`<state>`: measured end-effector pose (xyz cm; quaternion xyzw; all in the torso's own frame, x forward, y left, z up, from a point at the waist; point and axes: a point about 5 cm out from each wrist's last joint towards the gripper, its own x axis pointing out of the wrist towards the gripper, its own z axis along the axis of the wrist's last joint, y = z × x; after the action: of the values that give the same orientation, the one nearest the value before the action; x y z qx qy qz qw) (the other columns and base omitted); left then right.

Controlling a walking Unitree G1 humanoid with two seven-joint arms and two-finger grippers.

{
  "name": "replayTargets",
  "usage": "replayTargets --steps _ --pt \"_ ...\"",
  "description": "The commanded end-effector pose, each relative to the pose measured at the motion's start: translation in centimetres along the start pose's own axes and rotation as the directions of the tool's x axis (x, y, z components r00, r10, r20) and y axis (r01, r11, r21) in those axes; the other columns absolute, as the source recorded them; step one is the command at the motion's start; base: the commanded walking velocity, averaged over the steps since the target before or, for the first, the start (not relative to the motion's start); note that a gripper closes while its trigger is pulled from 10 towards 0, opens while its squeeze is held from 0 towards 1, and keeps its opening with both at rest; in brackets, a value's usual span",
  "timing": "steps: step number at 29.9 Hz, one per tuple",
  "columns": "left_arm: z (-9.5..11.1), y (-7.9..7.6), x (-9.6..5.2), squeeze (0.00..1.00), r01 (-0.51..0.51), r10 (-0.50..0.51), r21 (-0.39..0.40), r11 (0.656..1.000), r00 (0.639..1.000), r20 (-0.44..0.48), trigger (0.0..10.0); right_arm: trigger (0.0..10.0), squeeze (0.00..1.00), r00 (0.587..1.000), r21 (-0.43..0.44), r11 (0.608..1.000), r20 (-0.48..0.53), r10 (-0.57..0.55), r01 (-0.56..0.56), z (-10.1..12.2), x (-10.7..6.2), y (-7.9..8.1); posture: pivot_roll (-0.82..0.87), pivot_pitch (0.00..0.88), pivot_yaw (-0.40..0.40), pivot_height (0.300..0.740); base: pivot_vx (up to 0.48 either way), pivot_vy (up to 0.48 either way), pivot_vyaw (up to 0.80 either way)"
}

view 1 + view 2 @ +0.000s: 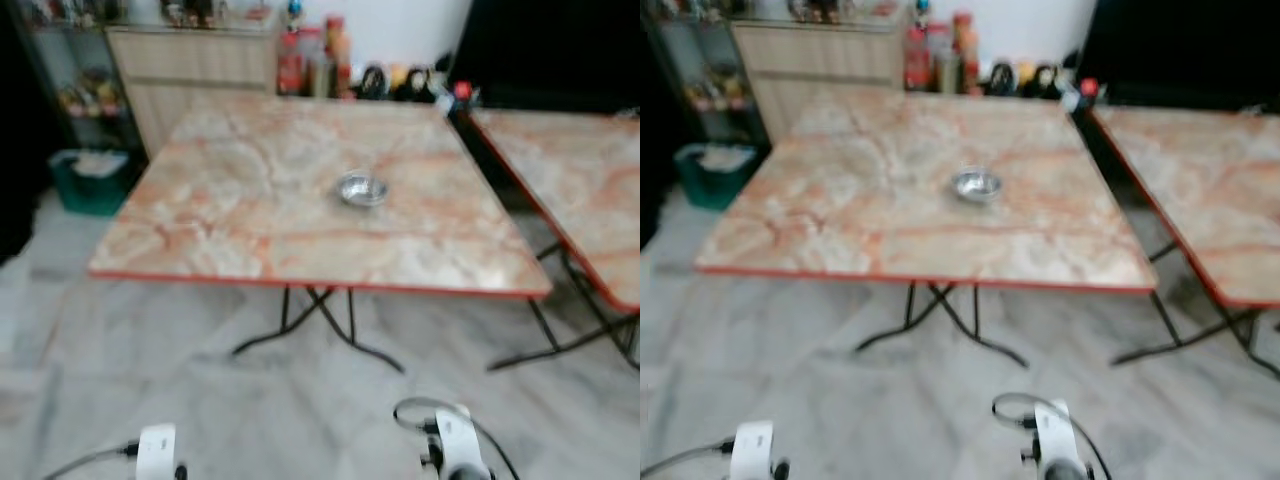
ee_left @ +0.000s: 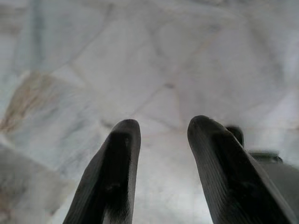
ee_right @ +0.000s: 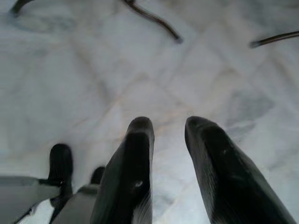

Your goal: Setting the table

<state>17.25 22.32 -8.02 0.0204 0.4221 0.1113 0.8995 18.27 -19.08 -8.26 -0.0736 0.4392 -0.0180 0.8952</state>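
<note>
Bowl (image 1: 361, 189), small shiny steel, upright on table (image 1: 250, 200)

Home dining area: marble-patterned folding tables (image 1: 300, 200), figurine-topped wooden sideboard (image 1: 200, 55), tiled floor (image 1: 150, 380)

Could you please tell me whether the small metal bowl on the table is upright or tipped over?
Upright: the small shiny metal bowl sits on the orange marbled square table with its rim facing up.

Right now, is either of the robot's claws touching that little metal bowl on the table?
Apart. In the left eye view the metal bowl sits mid-table, while both arms hang low, over the floor. The left gripper and right gripper have floor tiles beneath them.
</note>
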Motion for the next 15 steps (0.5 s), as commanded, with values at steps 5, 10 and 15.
replayTargets --steps 5,10,15 --pt "-0.56 0.12 -0.10 0.00 -0.004 0.004 0.011 1.000 1.000 -0.029 10.0 10.0 0.00 1.000 0.039 0.999 0.009 -0.004 0.004 0.37 0.08 0.09 0.02 0.000 -0.015 0.740 0.000 0.000 0.00" --pt "-0.61 0.14 -0.10 0.00 -0.004 0.005 0.016 1.000 0.999 -0.034 10.0 10.0 0.00 1.000 0.047 0.999 0.008 -0.003 0.003 0.33 0.07 0.14 0.02 0.000 -0.014 0.740 0.000 0.000 0.00" --pt "-0.48 0.15 -0.06 0.00 -0.007 0.007 0.026 1.000 0.999 -0.033 10.0 10.0 0.00 1.000 0.050 0.999 0.005 -0.003 0.002 0.33 0.08 0.10 0.02 0.000 -0.014 0.740 0.000 0.000 0.00"
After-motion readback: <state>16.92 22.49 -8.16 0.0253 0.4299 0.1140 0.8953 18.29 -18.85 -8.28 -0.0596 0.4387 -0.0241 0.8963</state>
